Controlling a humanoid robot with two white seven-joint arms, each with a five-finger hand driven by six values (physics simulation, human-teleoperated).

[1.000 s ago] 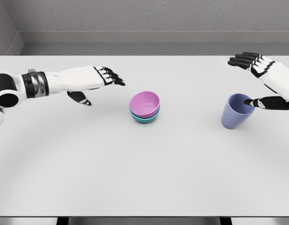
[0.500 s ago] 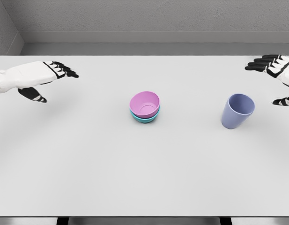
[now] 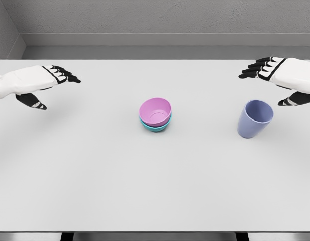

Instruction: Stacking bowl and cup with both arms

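Note:
A pink bowl (image 3: pixel 155 111) sits nested in a teal bowl (image 3: pixel 155 127) near the middle of the white table (image 3: pixel 144 175). A lavender cup (image 3: pixel 254 118) stands upright to the right of them. My left hand (image 3: pixel 49 85) hovers open at the far left, well away from the bowls, fingers pointing right. My right hand (image 3: pixel 275 80) is open at the far right, just above and behind the cup, not touching it.
A grey wall runs along the table's far edge. The table's front edge (image 3: pixel 155 232) shows at the bottom.
The left hand pulled away from the bowls to the far left. The right hand moved away from the cup's rim, drew off to the right, then came back a little toward the cup.

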